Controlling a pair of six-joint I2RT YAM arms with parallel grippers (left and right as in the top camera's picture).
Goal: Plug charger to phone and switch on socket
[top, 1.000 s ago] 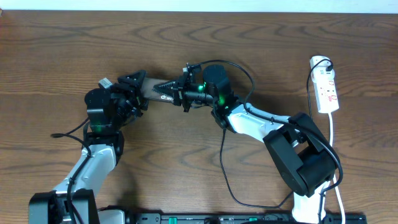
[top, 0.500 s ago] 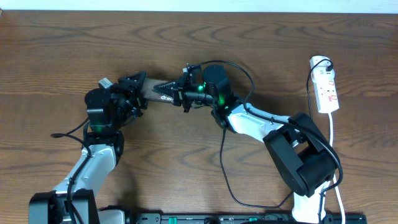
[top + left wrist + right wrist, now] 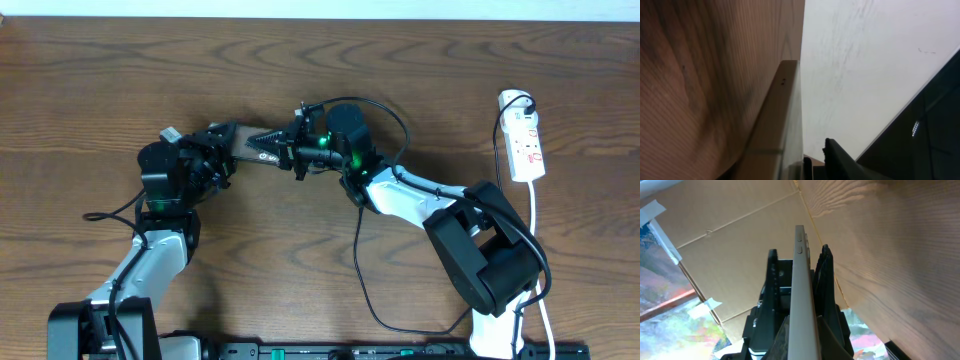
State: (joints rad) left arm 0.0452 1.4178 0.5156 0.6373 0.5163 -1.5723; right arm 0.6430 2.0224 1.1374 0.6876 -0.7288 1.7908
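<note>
The phone [image 3: 247,147], a brown slab, hangs flat above the table between both grippers. My right gripper [image 3: 273,143] is shut on its right end; in the right wrist view the phone's pale edge [image 3: 801,280] runs straight up between the jaws [image 3: 803,326]. At the phone's left end my left gripper [image 3: 218,136] straddles it. The left wrist view shows a gap between the phone [image 3: 785,125] and one black finger [image 3: 837,161]. The white socket [image 3: 525,140] lies far right. The charger's thin black cable [image 3: 357,250] crosses the table by the right arm. I cannot make out its tip.
A white lead [image 3: 537,230] runs from the socket toward the front edge. The right arm's base [image 3: 490,260] stands at the front right. A black rail [image 3: 380,351] lines the front edge. The table's far edge [image 3: 320,18] is well behind the grippers.
The left gripper's jaws have narrowed around the phone's left end. The right gripper and the phone have stayed put.
</note>
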